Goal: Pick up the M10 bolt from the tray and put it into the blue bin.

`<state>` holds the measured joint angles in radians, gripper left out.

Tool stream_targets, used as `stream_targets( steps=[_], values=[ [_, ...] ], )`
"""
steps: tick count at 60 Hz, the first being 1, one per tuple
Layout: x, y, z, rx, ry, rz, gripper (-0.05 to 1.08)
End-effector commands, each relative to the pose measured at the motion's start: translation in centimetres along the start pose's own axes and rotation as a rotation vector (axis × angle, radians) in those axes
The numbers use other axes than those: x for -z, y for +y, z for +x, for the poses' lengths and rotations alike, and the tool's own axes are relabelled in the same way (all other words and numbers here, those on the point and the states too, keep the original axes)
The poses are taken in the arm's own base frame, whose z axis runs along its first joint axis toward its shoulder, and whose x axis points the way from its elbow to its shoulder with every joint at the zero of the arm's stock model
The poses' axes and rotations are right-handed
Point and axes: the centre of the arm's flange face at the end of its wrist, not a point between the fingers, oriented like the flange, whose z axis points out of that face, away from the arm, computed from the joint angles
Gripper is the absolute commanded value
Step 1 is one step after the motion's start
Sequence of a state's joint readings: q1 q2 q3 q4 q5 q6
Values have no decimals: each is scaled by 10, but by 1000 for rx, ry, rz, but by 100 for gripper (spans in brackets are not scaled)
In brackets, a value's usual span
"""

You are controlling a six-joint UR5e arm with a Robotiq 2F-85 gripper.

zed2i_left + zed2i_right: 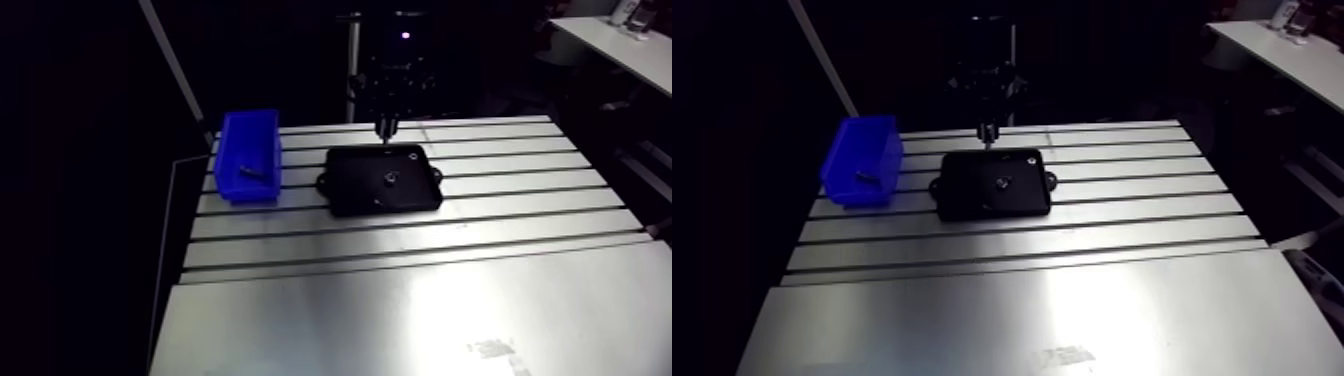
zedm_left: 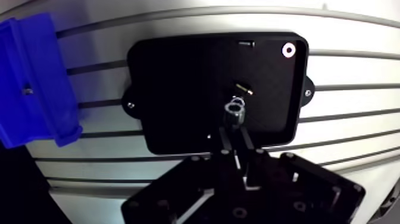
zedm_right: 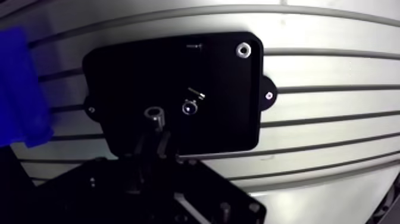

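In the wrist view my gripper [image 2: 236, 122] is shut on a silvery bolt [image 2: 235, 111], whose round socket head stands up between the narrow fingertips. The bolt hangs above the black tray [image 2: 172, 83], over its middle. In the arm view the gripper [image 1: 385, 126] comes down above the tray's far edge [image 1: 375, 150]. The blue bin [image 1: 248, 155] stands to the left of the tray, apart from it, with a small dark part [image 1: 252, 170] lying inside.
Other small parts lie in the tray: a thin screw [image 3: 198, 93], a round ring-like piece [image 3: 189, 108], a shiny nut [image 3: 243, 50] in a corner and a tiny screw [image 3: 193, 45]. The slotted table [image 1: 420, 300] stretches wide in front.
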<state>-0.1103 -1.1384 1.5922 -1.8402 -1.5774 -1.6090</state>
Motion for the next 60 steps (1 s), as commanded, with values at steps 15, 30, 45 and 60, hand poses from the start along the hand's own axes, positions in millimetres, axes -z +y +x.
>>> stream_targets(
  steps=[15,30,45,60],
  values=[
    [91,-71,-50,657,148,-31,105],
    [113,-77,-60,994,206,-62,105],
    [107,-70,-63,1360,161,-95,104],
    [104,-72,-59,1442,154,-113,104]
  ],
)
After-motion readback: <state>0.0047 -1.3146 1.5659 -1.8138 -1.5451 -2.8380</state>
